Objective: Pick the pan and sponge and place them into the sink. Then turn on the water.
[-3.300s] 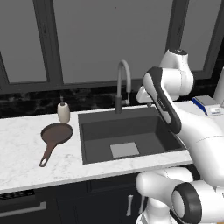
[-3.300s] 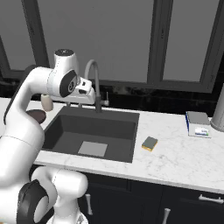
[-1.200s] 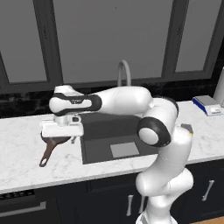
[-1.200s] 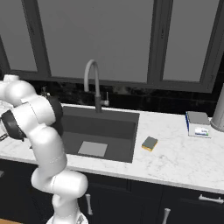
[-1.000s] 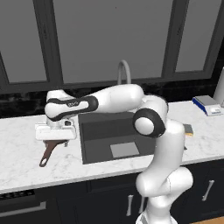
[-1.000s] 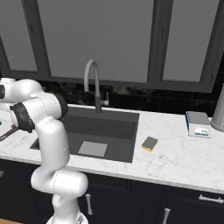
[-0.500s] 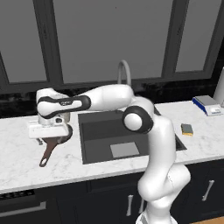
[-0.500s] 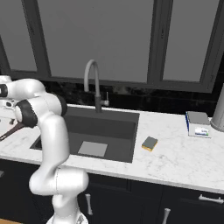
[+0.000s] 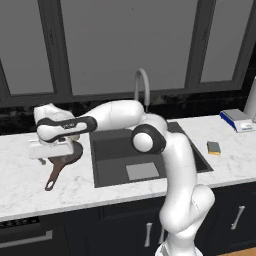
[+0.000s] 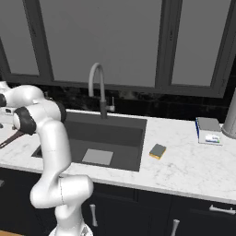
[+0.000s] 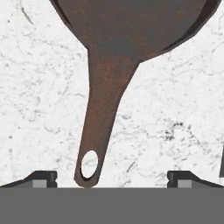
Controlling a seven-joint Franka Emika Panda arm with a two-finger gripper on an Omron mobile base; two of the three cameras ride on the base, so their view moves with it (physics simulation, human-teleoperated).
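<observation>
pan (image 11: 131,26) | round, rusty brown, loop-end handle | marble counter (image 11: 39,100) | tool (image 11: 111,178) spread wide

- The pan (image 11: 131,26) is cut off by the top edge of the hand view; only the near part of its bowl and the handle show.
- In the left base view the hand covers most of the pan (image 9: 70,155)'s bowl, leaving the handle visible.
- In the right base view the pan (image 10: 10,138) is hidden but for a sliver of handle left of the sink (image 10: 106,131).
- The sponge (image 9: 213,147), right of the sink, is too small to make out details.
</observation>
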